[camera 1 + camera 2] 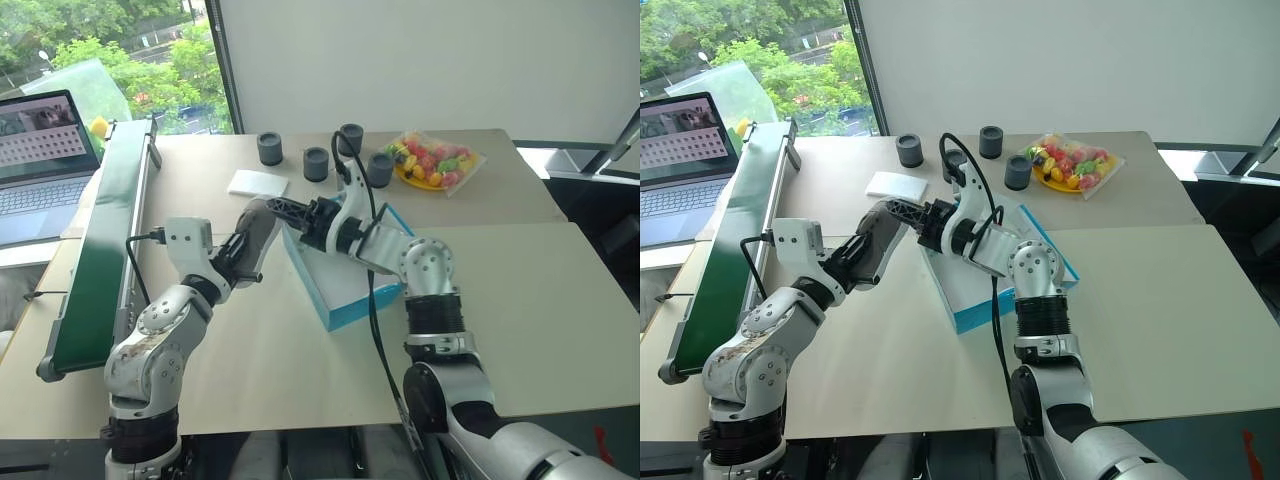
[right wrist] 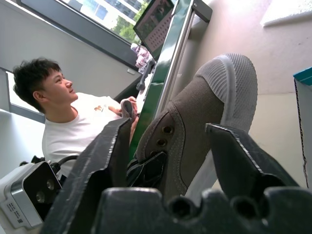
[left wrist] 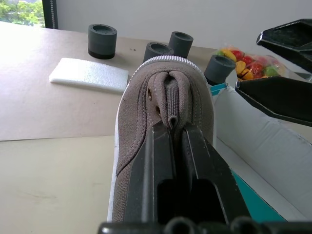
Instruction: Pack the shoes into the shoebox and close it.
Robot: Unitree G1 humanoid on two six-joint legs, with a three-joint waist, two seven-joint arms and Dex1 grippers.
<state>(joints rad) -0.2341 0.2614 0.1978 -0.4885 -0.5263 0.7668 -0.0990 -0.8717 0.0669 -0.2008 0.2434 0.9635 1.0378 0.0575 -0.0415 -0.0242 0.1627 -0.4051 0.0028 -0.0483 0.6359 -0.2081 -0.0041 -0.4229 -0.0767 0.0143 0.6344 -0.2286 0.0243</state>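
Observation:
One grey shoe [image 1: 258,222] with a pale sole rim hangs above the table just left of the shoebox [image 1: 340,312], toe pointing away from me. My left gripper [image 3: 173,127] is shut on the shoe's tongue and laced upper. My right gripper [image 1: 285,218] reaches across the turquoise shoebox toward the shoe's toe and stands open. In the left wrist view its fingers [image 3: 287,63] sit spread beside the toe, apart from it. The box lies open, with its white inner wall [image 3: 273,146] showing; my right arm hides most of its inside.
Several dark grey cups [image 1: 270,148] and a flat white pad [image 1: 257,183] sit behind the shoe. A bag of coloured sweets [image 1: 435,160] lies at the back right. A green conveyor [image 1: 100,240] and a laptop [image 1: 40,150] stand to the left. A person [image 2: 63,117] sits beyond the conveyor.

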